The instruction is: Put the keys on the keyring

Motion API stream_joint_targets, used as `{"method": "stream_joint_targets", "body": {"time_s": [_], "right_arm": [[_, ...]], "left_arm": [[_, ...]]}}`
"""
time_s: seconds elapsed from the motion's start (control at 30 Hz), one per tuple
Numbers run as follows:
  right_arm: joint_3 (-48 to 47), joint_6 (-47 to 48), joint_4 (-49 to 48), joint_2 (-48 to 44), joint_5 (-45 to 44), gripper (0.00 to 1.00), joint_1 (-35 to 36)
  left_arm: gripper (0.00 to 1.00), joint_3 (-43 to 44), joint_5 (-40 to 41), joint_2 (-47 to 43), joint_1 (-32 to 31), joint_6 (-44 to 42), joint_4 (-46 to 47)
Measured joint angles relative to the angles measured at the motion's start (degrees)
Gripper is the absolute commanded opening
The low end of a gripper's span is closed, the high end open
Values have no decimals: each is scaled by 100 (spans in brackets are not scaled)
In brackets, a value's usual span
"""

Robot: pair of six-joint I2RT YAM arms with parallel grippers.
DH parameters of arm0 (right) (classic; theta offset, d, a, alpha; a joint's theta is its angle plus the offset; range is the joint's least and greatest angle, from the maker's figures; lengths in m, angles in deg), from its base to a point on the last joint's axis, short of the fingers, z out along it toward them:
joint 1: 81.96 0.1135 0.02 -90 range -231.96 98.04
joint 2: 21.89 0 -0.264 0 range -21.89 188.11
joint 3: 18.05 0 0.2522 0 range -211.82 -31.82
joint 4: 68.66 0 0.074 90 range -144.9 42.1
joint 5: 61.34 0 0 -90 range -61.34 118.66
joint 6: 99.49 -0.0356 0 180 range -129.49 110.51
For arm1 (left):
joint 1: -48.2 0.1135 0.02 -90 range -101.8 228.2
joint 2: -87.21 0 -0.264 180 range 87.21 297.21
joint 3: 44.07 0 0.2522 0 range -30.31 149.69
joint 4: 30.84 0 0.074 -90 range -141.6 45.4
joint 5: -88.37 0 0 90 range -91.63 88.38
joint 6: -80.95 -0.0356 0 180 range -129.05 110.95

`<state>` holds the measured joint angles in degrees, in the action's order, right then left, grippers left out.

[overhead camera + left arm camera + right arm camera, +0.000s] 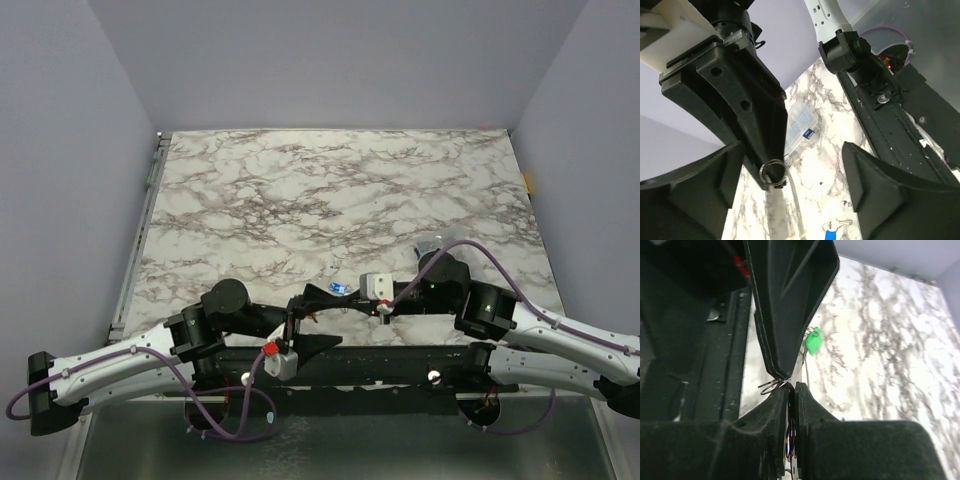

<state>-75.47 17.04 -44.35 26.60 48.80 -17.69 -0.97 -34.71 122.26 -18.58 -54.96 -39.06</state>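
My right gripper (pixel 791 386) is shut on the grey metal keyring (pixel 771 385), which sticks out to the left of its tips. In the left wrist view the keyring (pixel 772 172) hangs at the tip of the right gripper's fingers (pixel 747 125), between the wide-apart fingers of my open left gripper (pixel 794 147). The blue key (pixel 830 231) lies on the marble just below, also visible as the blue key (pixel 340 289) from above. A green key (pixel 813 341) shows beside the left finger (pixel 790 305); I cannot tell if it hangs on the ring. The yellow key is partly in view from above, beside the left gripper's fingers.
A clear plastic box (pixel 800 125) lies on the marble beyond the ring, seen from above as the box (pixel 430 245) behind the right arm. The black base rail (pixel 400 365) runs along the near edge. Both grippers (pixel 325 310) meet just above it.
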Motion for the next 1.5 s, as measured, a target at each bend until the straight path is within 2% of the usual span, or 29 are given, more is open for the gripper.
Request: {"method": "stream_joint_targets", "body": {"time_s": [0.3,0.5,0.67,0.83,1.1,1.37,1.5], "right_arm": [[310,319,-518,-282,-800,1,-15],[317,162,-883,-463,-1311,1,-15],[262,-332,-1058,-501,-2046,1,-15],[-44,-905,-870,-511,-2505,1,-22],[-313,-1585,-481,-702,-2621,1,-35],[-564,-1821,-13,-579,-2629,1,-74],[-584,-1908,271,-516,-2610,1,-50]], "left_arm": [[99,-13,280,-308,-4,382,157],[99,-273,1639,-533,-4,1362,1003],[99,-103,2579,-35,-4,1985,1366],[99,42,2715,402,-4,1731,1453],[99,525,2498,1161,-11,1196,1488],[99,595,2433,1285,-190,717,1484],[92,664,2271,1222,-234,463,1488]]}}
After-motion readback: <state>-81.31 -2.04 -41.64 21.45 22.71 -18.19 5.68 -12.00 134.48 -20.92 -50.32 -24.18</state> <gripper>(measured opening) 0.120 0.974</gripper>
